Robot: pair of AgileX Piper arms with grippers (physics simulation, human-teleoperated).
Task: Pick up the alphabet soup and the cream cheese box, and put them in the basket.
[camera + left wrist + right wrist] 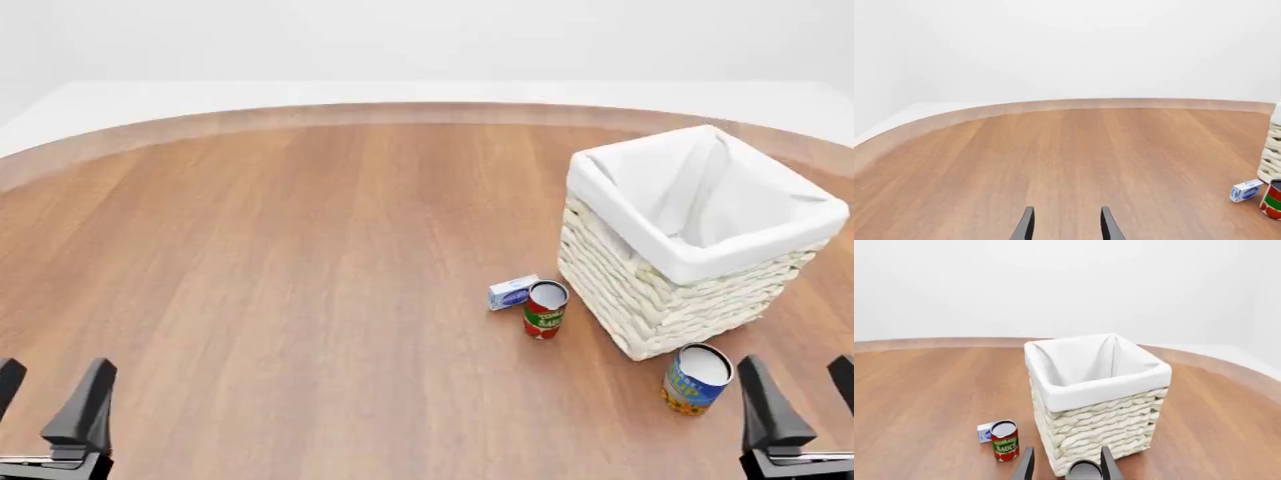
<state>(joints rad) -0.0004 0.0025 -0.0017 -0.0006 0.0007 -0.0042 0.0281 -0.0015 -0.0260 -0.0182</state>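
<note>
Nothing done yet: the basket (667, 300) holds only its white liner as far as the front view shows, so both picks and both drops are left.

Left gripper (51, 410) at 7 o'clock on the worktop (294, 260), jaws apart, holding nothing. Right gripper (798, 405) at 5 o'clock, jaws also spread and holding nothing.

Alphabet soup (697, 379) stands upright at the basket's 6 o'clock, just beside its near corner and close to the right gripper at about its 9 o'clock. Cream cheese box (513, 292) lies at the basket's 9 o'clock, right against the red can (545, 309); can't tell whether they touch. My read: the red can may crowd that grasp.

Hidden/cut off: both arms cropped at the frame edge. The right wrist view shows only the soup's pale top (1083, 471) between the fingers. The left wrist view crops the basket and red can; box print unreadable.
</note>
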